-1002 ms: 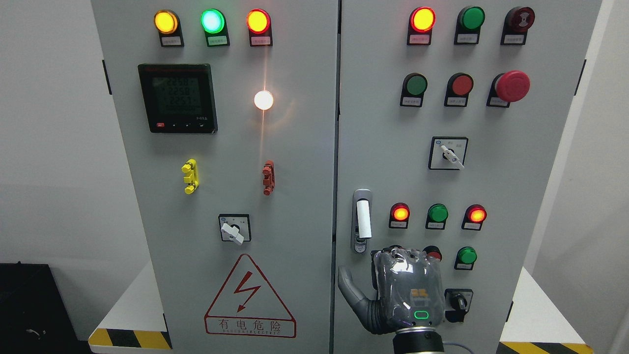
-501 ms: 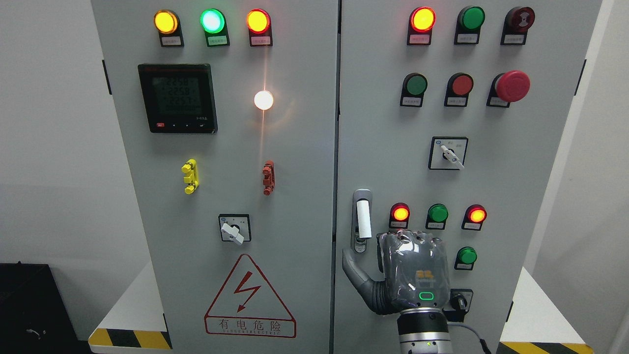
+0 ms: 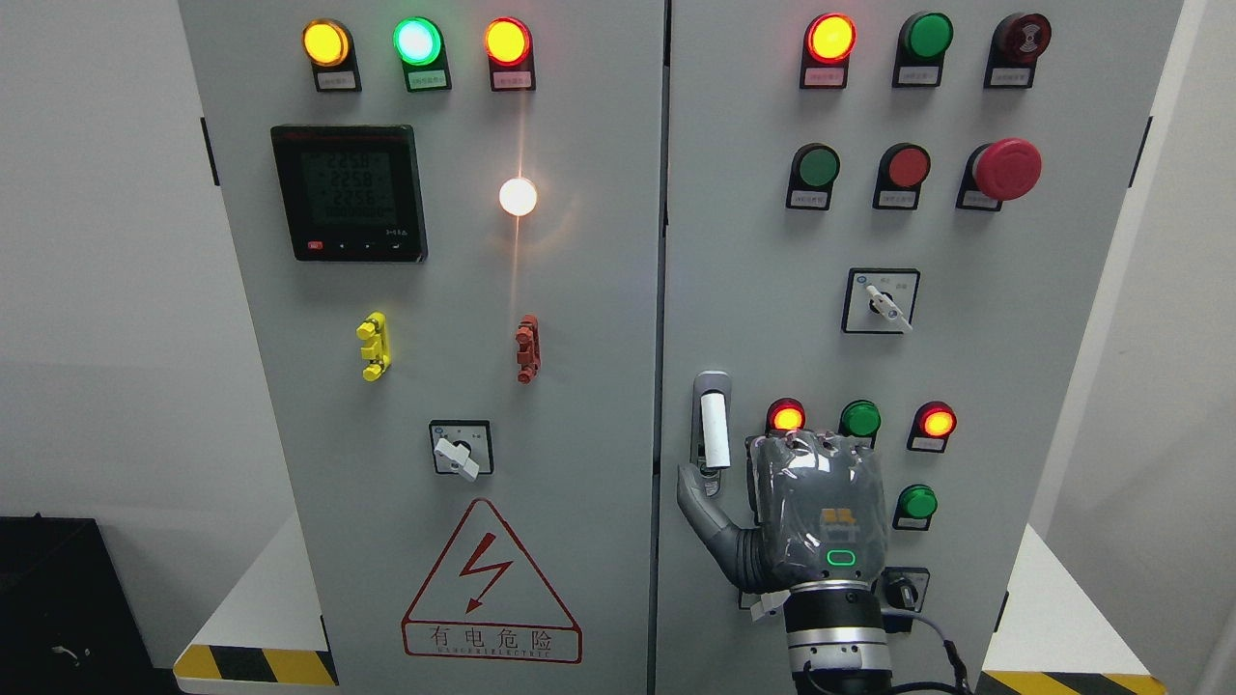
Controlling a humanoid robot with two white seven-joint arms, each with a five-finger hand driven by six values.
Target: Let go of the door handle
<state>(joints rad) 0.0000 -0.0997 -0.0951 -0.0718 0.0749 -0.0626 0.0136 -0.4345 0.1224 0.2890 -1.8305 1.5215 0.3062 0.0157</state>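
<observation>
My right hand [image 3: 806, 516]: back toward camera, raised before the right cabinet door [image 3: 1014, 367], thumb out leftward, fingers curled, holding nothing. Door handle [image 3: 713, 428]: upright by the door's left edge, just beside my thumb tip, ungrasped.

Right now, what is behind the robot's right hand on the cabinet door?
The right hand covers part of the right door. A black key switch peeks out lower right, a white-handled switch lower left, and a red and a green light above. Anything else behind the hand is hidden.

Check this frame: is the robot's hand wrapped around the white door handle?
No. The right hand sits below and right of the white door handle, fingers not closed around it, only the thumb tip reaching up near the handle's lower end.
</observation>
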